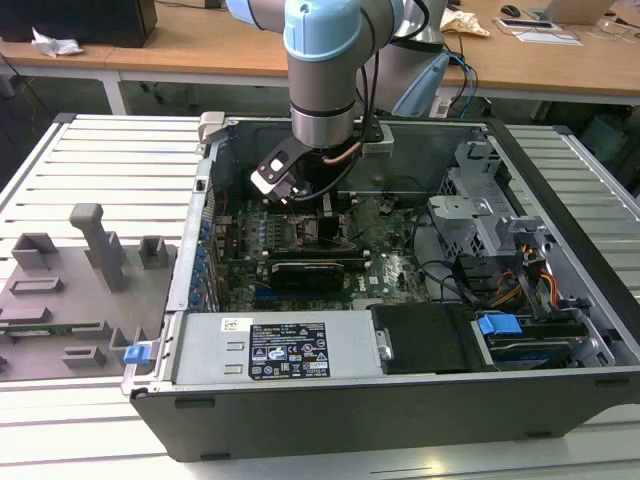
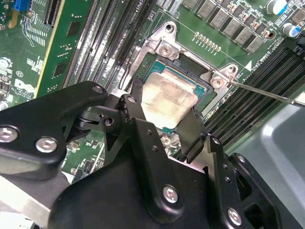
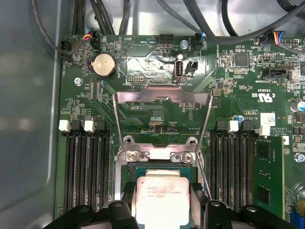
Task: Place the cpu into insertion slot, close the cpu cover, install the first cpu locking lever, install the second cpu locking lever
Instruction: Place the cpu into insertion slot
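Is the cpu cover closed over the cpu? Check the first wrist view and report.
No, the cpu cover is swung fully open, and the metal top of the cpu lies uncovered.

The exterior view looks down from high and well back on the open computer case [image 1: 400, 400] on the table [image 1: 100, 160], with my arm [image 1: 322, 60] reaching in. Both wrist views hang close over the motherboard [image 3: 157, 109], the second aslant, and share the cpu [image 3: 159, 198] at my end effector [image 3: 167, 210].
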Available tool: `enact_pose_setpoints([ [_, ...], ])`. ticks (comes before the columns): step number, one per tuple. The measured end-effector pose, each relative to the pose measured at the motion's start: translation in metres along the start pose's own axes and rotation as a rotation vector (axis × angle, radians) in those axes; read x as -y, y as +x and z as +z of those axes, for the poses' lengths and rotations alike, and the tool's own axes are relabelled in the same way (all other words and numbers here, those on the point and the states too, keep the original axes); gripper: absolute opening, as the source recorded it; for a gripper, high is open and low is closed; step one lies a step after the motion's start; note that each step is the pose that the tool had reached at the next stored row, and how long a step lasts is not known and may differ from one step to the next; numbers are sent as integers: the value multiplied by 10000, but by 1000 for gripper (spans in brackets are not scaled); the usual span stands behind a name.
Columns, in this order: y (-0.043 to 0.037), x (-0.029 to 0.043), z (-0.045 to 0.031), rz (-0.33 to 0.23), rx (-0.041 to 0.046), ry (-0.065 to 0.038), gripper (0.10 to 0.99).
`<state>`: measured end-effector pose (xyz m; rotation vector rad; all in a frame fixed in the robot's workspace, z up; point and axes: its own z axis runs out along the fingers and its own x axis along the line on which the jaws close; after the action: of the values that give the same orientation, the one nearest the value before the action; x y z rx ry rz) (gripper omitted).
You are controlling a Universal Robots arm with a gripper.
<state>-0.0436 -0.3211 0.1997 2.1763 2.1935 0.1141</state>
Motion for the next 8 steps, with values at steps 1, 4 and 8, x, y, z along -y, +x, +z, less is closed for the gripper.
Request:
enact_pose_setpoints([
  [1, 0, 0, 0, 0, 0, 0, 537],
  [4, 0, 0, 2, 0, -1, 0, 612],
  [8, 19, 0, 5, 3, -34, 0, 612],
])
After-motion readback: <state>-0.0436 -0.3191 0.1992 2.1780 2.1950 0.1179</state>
